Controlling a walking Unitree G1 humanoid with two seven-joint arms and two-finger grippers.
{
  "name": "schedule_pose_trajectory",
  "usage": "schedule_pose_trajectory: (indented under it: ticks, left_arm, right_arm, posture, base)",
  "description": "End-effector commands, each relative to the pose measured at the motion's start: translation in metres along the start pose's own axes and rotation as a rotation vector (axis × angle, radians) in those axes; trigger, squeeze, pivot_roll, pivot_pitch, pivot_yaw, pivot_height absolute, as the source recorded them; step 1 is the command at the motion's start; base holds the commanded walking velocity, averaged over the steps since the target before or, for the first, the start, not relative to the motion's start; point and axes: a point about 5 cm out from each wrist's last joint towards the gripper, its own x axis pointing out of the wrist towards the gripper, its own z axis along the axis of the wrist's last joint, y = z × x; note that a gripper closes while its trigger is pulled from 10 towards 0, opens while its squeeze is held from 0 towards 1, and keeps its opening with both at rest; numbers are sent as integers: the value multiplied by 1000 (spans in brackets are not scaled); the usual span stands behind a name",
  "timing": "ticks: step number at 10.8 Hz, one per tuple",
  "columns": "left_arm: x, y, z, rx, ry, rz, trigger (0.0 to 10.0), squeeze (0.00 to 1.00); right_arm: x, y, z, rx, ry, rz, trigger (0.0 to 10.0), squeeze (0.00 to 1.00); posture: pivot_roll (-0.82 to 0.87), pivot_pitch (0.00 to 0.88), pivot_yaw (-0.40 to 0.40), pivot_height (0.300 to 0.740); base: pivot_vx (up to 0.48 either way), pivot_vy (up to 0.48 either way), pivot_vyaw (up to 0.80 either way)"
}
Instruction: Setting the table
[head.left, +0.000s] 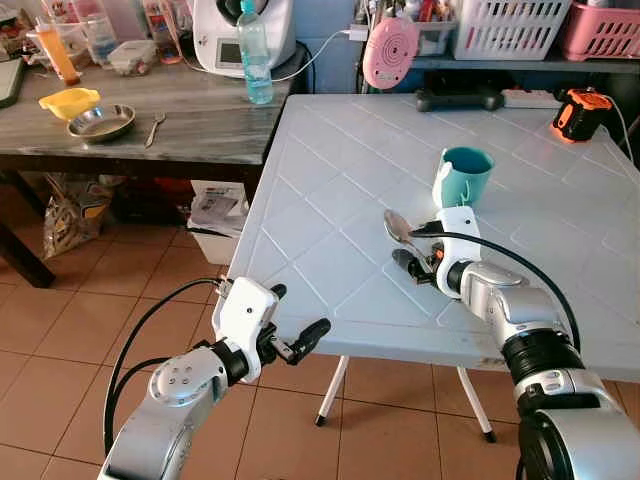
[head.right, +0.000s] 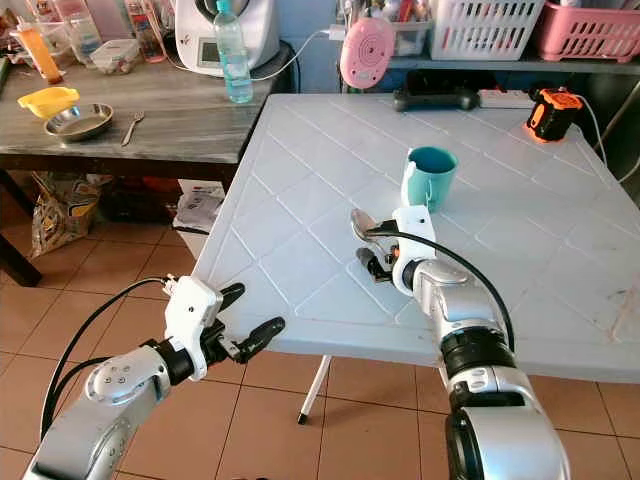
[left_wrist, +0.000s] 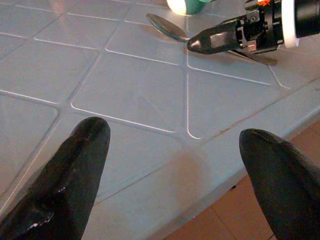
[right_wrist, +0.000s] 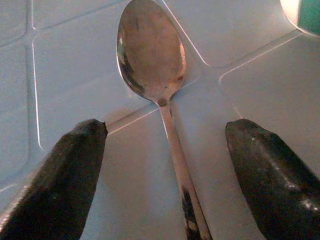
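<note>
Steel spoon (right_wrist: 152, 65) between right hand (right_wrist: 165, 170) fingers.

The white counter (head.left: 330, 200) carries one spoon (head.left: 395, 226) and one teal mug (head.left: 463, 175). The wooden counter (head.left: 200, 125) bears one steel bowl (head.left: 100, 123), one fork (head.left: 155, 129) and one water bottle (head.left: 254, 52). Two baskets stand behind, one white (head.left: 510, 25) and one pink (head.left: 600, 28).

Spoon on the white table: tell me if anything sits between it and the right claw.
Nothing visible does. The spoon lies flat on the white table, its handle running between the right claw's open fingers. The teal mug stands beyond, off to the side.
</note>
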Motion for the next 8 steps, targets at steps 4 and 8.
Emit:
schedule_pose_trajectory:
  ticks: [4, 8]
  left_arm:
    - [-2, -2, 1, 3, 6, -9, 10000, 0]
    - [-2, -2, 1, 1, 9, -14, 10000, 0]
  right_arm:
    - [3, 24, -39, -17, 126, 96, 0, 0]
    - [2, 35, -54, 10, 142, 99, 0, 0]
  posture:
    - [48, 87, 63, 740]
    - [46, 89, 67, 740]
  base:
    - [0, 0, 0]
    - [0, 0, 0]
